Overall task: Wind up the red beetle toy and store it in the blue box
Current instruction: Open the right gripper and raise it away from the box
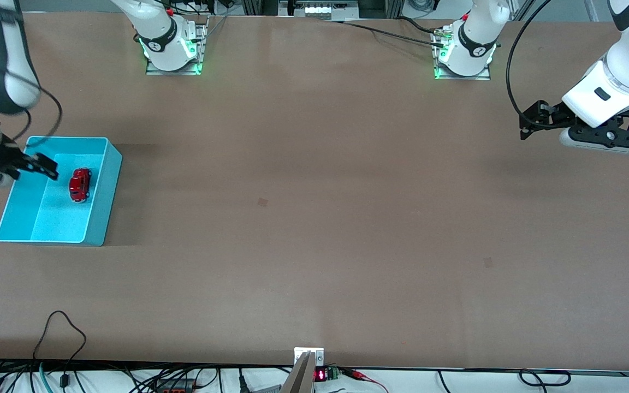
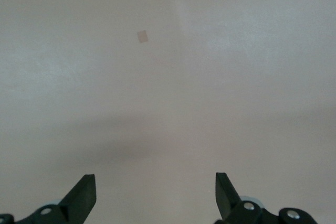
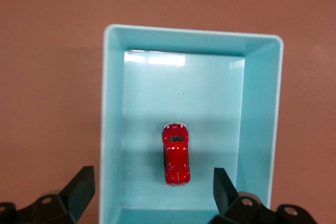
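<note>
I see the blue box (image 1: 104,202) on the brown counter (image 1: 314,229) at the right arm's end; the red beetle toy (image 1: 79,184) lies inside it on the floor, upright on its wheels, apart from every wall. I can read no brand, label or writing on toy or box. A small red lit display (image 1: 320,375) sits at the counter edge nearest the front camera, its digits too small for me to read.

The right end effector (image 1: 47,166) hangs over the box, well above the toy, fingers spread wide and holding nothing. The left end effector (image 1: 527,121) waits in the air over the counter's opposite end, well apart from the box, fingers also spread wide and empty.

The right wrist view shows the toy (image 3: 176,153) from above, its dark window and silvery ends, between the two fingertips (image 3: 79,184) without touching them. The left wrist view shows only bare counter with a small square mark (image 2: 142,36).
</note>
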